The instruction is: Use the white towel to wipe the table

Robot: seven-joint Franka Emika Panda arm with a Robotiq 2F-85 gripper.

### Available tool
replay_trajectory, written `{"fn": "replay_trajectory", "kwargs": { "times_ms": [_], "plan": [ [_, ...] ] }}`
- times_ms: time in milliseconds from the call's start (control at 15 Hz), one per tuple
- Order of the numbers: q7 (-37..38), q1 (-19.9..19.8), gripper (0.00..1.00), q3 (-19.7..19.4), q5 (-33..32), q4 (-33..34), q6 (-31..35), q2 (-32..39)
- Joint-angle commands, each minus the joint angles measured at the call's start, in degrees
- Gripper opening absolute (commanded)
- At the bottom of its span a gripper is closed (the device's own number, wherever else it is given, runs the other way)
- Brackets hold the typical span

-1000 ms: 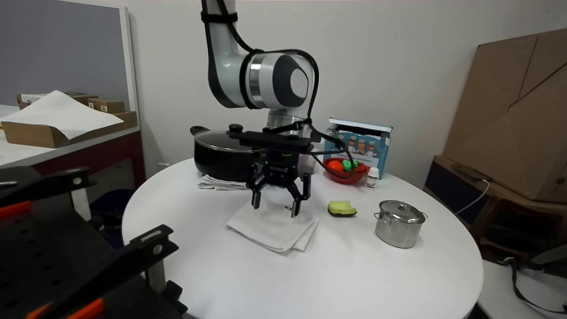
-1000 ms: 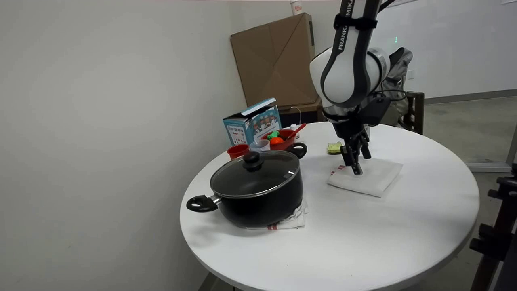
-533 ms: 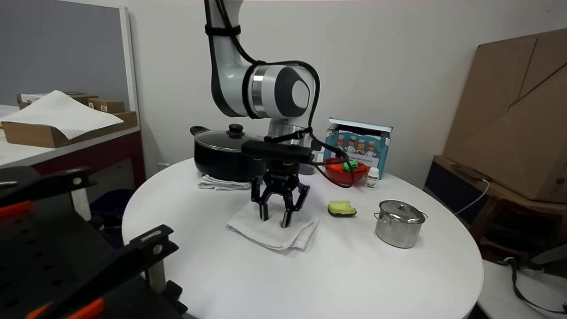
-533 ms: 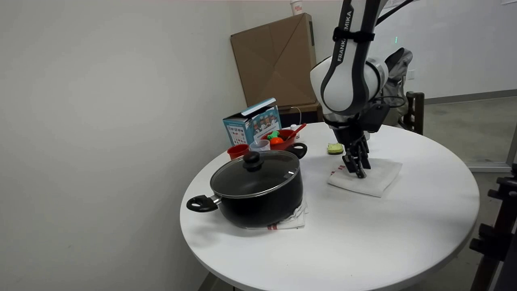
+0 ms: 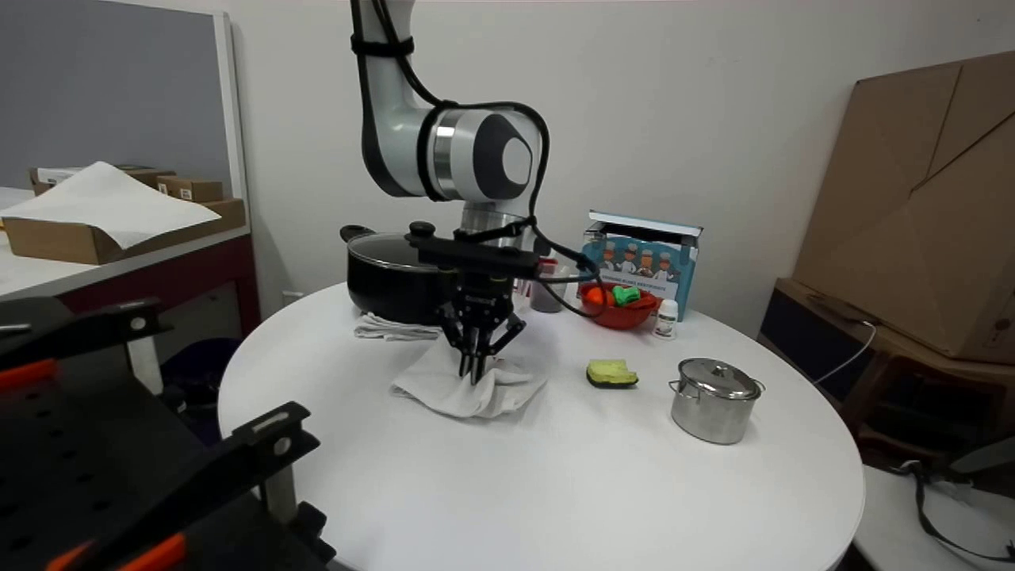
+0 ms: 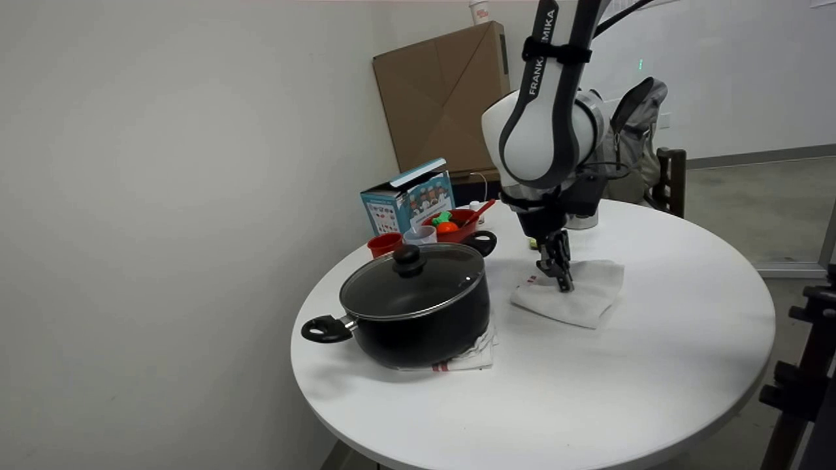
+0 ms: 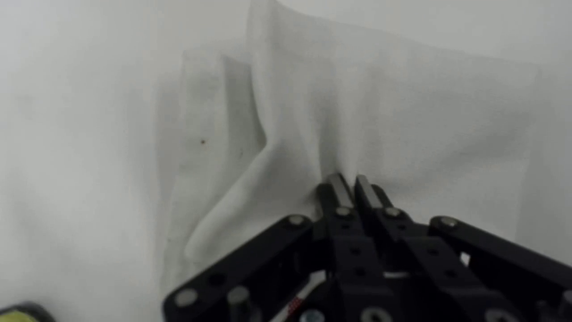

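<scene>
Shifted nearer the black pot (image 6: 418, 300), the white towel (image 7: 295, 112) is pinched in the nearly closed gripper (image 7: 349, 178).

the white folded cloth towel (image 6: 588, 297) bears red marks near an edge; the black two-fingered metal gripper (image 7: 348, 181) on it has pale grey finger edges. near the towel, a yellow-green block (image 5: 610, 370) is black underneath; farther from the towel, a teal cardboard box (image 5: 648, 263) is printed with white-hatted figures.

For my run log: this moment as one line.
gripper: shut on white towel | towel: creased, on table | black pot: lidded, apart from towel | steel pot: lidded
</scene>
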Motion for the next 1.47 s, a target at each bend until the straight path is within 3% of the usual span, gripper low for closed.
{"fn": "replay_trajectory", "kwargs": {
  "times_ms": [0,333,1067,1400],
  "plan": [
    [-2.1,2.7,0.03,3.5,-1.4,3.3,-1.2,2.8],
    [-3.6,4.9,0.03,5.3,-1.4,6.3,-3.6,4.2],
    [-1.4,-11.6,0.02,-1.0,6.2,14.9,-7.0,3.9],
    [-1.0,-13.3,0.02,-1.2,7.1,19.0,-9.4,5.9]
  ]
}}
